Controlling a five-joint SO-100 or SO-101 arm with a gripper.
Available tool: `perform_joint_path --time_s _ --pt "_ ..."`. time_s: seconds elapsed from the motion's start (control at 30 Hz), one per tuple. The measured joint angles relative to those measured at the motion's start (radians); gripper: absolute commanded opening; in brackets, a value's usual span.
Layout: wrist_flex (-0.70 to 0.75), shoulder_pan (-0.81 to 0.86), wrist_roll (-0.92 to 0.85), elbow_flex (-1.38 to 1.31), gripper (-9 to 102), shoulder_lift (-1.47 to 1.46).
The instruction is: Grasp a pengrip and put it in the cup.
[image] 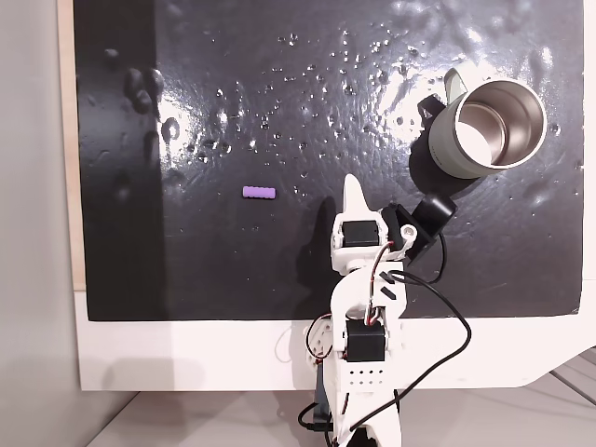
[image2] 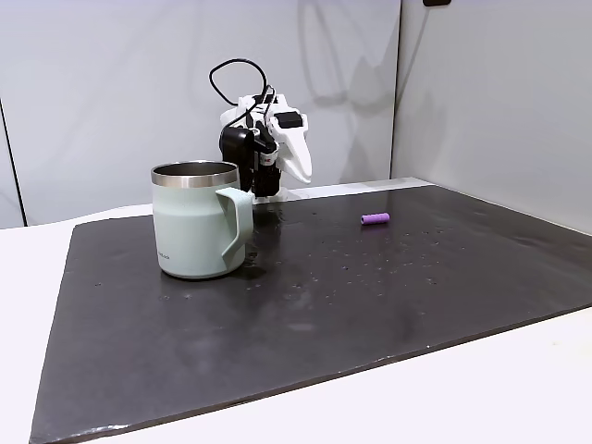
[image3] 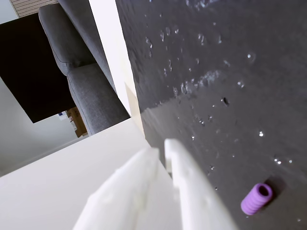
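1. The pengrip (image: 260, 193) is lying on its side on the black mat (image: 279, 279), out in the open, well apart from the cup (image: 484, 130), which is standing upright far over on the right in that fixed view.
2. In that view its long axis is running left to right across the mat. In the wrist view the pengrip (image3: 257, 198) is pointing one open end up and to the right, its hole showing.
3. The gripper (image3: 162, 146) is hanging above the mat with nothing in it, and its two white fingers are sitting nearly together, only a thin slit between them.
4. As I see it, the jaws will need to be opening before the arm (image: 368, 307) is coming down, or the fingertips will just be poking the little ridged tube.
5. It is round and light, so a nudge across its length could be sending it rolling away.
6. The mat is looking speckled with droplets, so the tube may be slipping in a loose pinch.
7. It is tiny against the cup (image2: 199, 220), so a drop made off-centre could be bouncing off the steel rim.
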Motion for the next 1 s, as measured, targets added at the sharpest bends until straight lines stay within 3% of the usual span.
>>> perform_joint_path --time_s 0.23,0.47,0.73,1.0 --pt "0.143 -0.081 -0.040 -0.098 0 -0.015" --pt "0.337 -0.213 0.012 -0.505 0 -0.290" --pt "0.606 -0.348 0.230 -0.997 0 -0.695" --pt "0.709 -0.437 0.486 -1.243 19 -0.997"
